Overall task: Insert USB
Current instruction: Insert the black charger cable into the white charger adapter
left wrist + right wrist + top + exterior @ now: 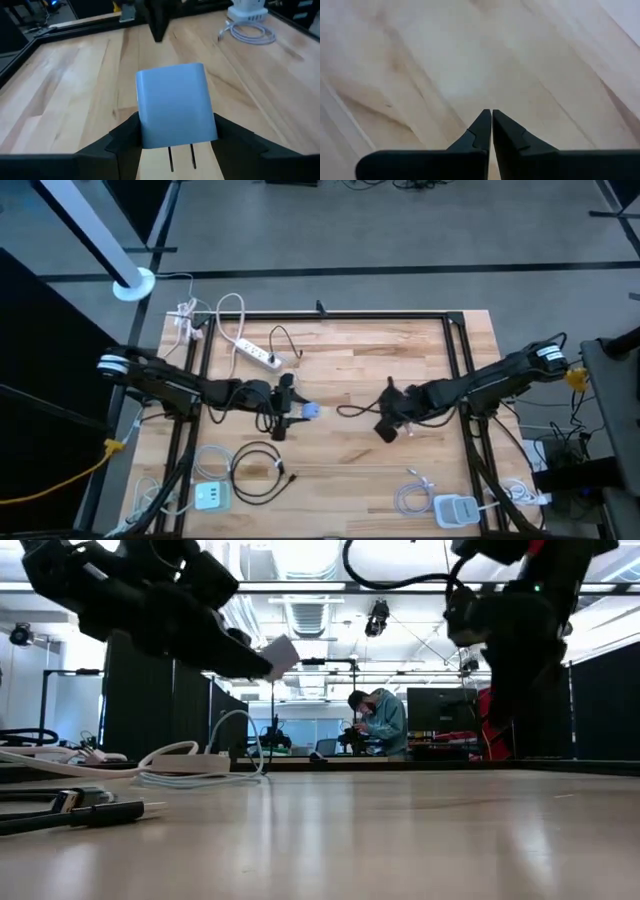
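So the tabletop (340, 380) is a light butcher-block wood slab with a black metal frame around it. Lying on it: a white power strip (259, 355) near the far left corner with its white cord looping off behind it, a coiled black cable (256, 462) at the near left, a white charger (211, 497) just beside that coil, and over at the near right another white charger (457, 509) with a coiled white cable (412, 496) next to it.

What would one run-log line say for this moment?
left gripper: holding blue charger block above table | right gripper: shut, empty, over bare wood | USB: not yet inserted
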Action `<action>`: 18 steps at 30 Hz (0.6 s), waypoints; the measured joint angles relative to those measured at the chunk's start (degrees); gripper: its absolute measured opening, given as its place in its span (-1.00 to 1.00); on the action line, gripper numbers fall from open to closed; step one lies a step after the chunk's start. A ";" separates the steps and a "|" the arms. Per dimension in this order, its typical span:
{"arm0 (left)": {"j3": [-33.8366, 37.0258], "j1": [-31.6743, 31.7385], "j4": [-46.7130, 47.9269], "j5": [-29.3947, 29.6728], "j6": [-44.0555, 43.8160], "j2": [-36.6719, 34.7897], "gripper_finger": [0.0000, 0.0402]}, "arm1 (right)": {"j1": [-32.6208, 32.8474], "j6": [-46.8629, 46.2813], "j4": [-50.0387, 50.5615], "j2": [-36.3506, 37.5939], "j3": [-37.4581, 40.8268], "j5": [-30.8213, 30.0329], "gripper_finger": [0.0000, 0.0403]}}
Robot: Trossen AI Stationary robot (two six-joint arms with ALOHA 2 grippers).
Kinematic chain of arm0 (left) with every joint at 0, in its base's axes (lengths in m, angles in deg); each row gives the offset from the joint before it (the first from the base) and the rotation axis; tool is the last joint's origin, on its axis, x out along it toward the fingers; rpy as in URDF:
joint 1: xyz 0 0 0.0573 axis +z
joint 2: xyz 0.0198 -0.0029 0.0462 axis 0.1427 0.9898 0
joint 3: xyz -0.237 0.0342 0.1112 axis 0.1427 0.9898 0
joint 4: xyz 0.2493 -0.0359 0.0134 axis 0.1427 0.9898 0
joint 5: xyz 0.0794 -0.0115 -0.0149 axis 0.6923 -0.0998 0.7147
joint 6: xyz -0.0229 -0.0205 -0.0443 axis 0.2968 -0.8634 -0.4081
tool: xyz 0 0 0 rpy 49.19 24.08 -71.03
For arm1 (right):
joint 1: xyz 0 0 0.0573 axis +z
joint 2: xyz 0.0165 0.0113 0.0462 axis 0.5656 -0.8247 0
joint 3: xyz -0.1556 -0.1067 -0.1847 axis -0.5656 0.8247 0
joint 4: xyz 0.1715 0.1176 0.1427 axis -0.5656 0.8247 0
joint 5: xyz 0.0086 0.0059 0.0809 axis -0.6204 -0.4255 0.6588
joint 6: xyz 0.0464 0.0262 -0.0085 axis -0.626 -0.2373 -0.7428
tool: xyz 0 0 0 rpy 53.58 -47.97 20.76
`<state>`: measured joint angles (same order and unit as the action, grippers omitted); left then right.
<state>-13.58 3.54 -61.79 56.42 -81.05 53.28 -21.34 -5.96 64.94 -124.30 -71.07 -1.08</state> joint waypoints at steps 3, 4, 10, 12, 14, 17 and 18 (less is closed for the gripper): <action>0.15 -0.60 3.87 0.28 -1.95 -4.45 -0.02 | 0.00 9.81 -9.25 -0.58 0.13 0.27 -1.00; 0.15 -0.98 5.70 0.27 -2.48 -6.10 -0.02 | -0.01 13.17 -12.18 -1.02 -0.05 0.32 -1.00; -1.25 -4.28 22.11 0.26 -6.56 -17.96 -0.02 | -0.27 27.23 -31.10 -7.66 0.14 2.92 -1.00; -2.67 -5.66 27.05 0.30 -7.84 -21.39 -0.02 | -0.28 29.46 -40.64 -11.41 -0.42 4.93 -1.00; -4.26 -7.07 30.68 0.26 -8.04 -25.02 -0.02 | -0.26 30.43 -48.35 -16.37 -1.49 6.19 -1.00; -6.46 -8.63 35.18 0.23 -7.88 -29.02 -0.02 | -0.03 30.65 -59.02 -23.61 -5.99 7.13 -1.00; -7.13 -9.13 36.18 0.19 -7.83 -30.37 -0.02 | 0.02 31.00 -60.93 -26.05 -8.26 7.27 -1.00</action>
<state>-20.71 -5.59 -25.61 56.61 -88.87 22.91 -21.32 25.04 4.01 -150.35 -79.33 6.20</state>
